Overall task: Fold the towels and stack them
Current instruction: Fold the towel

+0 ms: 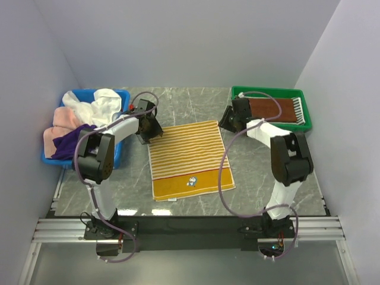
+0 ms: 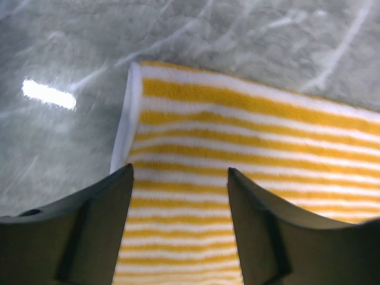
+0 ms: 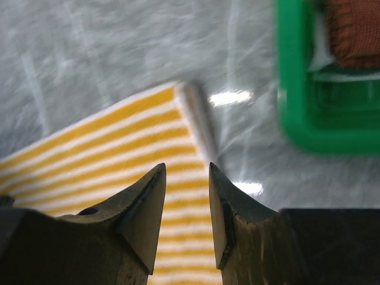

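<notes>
Two claws hang over the far corners of the yellow-white striped towel (image 1: 189, 157), which lies flat on the middle of the desk (image 1: 178, 98). The left claw (image 2: 179, 172) is spread wide; the right claw (image 3: 186, 169) shows only a narrow gap. Neither pinches the cloth.

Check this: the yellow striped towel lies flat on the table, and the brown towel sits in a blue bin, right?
Not blue: the top view shows the brown towel in a green bin. The yellow striped towel does lie flat on the table.
</notes>
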`<state>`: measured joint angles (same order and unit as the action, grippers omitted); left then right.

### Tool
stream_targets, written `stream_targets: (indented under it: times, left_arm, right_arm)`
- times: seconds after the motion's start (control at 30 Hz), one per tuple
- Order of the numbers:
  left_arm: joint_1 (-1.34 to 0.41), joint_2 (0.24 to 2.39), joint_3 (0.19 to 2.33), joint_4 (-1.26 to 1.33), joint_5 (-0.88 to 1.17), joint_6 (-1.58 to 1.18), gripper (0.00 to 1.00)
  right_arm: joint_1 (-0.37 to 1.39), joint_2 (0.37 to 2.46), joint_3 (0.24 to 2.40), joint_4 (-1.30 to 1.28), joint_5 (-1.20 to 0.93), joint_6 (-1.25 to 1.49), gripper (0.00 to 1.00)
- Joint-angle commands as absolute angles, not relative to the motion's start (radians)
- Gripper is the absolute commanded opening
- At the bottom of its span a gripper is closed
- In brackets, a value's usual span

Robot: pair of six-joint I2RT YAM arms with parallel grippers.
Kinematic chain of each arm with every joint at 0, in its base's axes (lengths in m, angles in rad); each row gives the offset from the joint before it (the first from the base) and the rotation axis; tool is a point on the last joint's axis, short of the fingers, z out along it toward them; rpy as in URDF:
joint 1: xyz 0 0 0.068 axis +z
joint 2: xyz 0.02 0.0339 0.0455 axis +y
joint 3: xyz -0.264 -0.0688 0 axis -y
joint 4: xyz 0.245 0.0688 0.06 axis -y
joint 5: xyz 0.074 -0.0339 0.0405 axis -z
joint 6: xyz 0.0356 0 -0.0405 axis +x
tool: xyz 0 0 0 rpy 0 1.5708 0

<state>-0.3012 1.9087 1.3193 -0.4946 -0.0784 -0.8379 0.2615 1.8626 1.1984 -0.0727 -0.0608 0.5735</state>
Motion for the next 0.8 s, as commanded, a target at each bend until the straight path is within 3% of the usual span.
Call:
stream_targets:
  times: [0.0,0.07,0.13,0.43,0.77]
  left_arm:
    - [-0.319,1.769,1.339,-0.543,-0.1,-0.818,0.71]
    - [-0.331,1.727,1.293,-0.534,-0.094,-0.819,0.81]
    - [-0.342,1.677,1.258,-0.525,-0.094,-0.816,0.83]
    - [-0.491,1.603,1.025,-0.505,-0.087,-0.838,0.67]
    - [-0.563,1.517,0.744,-0.468,-0.008,-0.888,0.67]
  right_arm:
    - [0.363,1.711,1.192,-0.152,-0.031,0.433,0.43]
    - [0.449,1.684,1.163,-0.227,-0.017,0.388,0.44]
    - [0.507,1.648,1.132,-0.273,-0.002,0.356,0.44]
    - [0.735,1.474,0.867,-0.431,0.028,0.429,0.47]
    - [0.813,1.324,0.64,-0.532,-0.103,0.549,0.47]
